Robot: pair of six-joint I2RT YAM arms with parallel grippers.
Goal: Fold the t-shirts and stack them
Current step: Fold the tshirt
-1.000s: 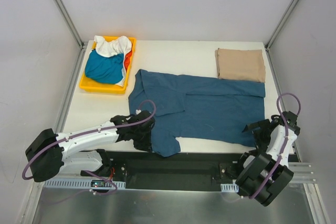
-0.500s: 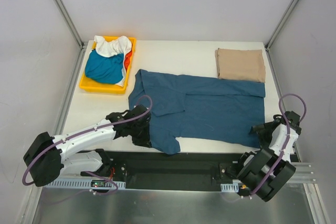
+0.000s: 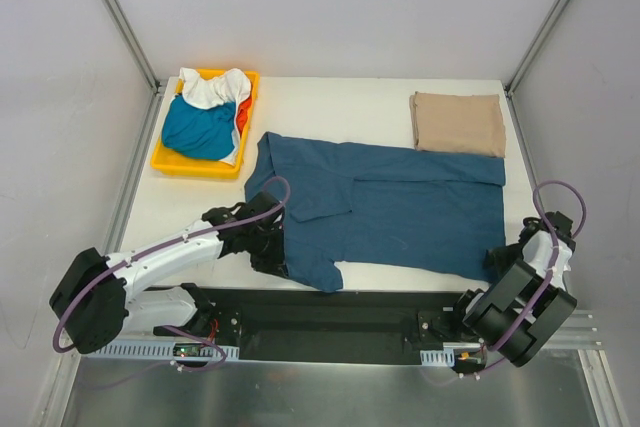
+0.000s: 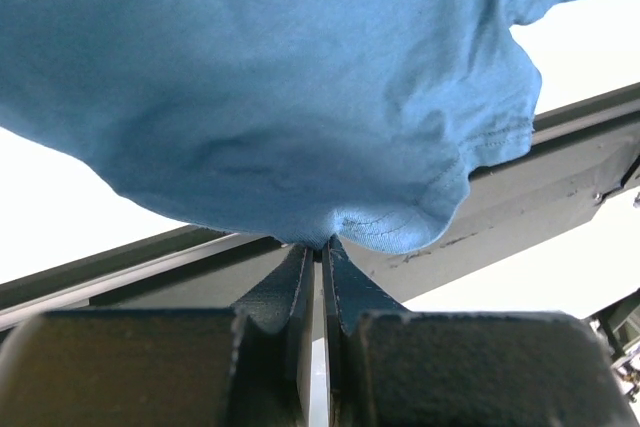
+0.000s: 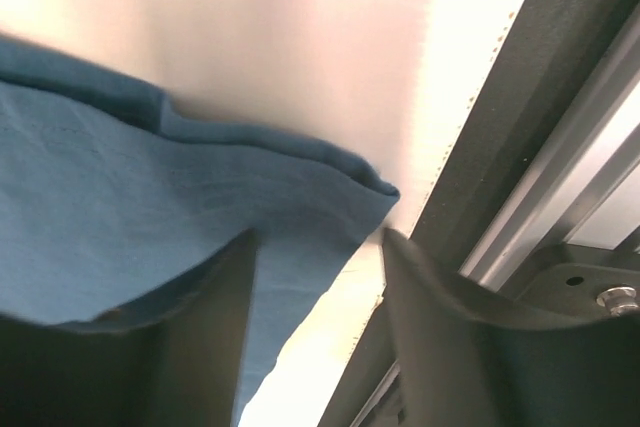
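The left gripper [image 4: 322, 247] is pinched closed on the blue t-shirt [image 3: 390, 207] at its near edge, at 7 o'clock, over the front edge of the table [image 3: 340, 107]. The right gripper [image 5: 318, 247] is half open and closing, with the shirt's 5 o'clock corner lying loose between its fingers. Bare surface lies toward 12 o'clock. The beige t-shirt [image 3: 458, 123] sits folded at 1 and the yellow tray [image 3: 170, 164] at 11.

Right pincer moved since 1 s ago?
Yes. The right pincer shifted rightward and nearer, toward the right edge of the table, and now sits at the near-right corner of the blue t-shirt.
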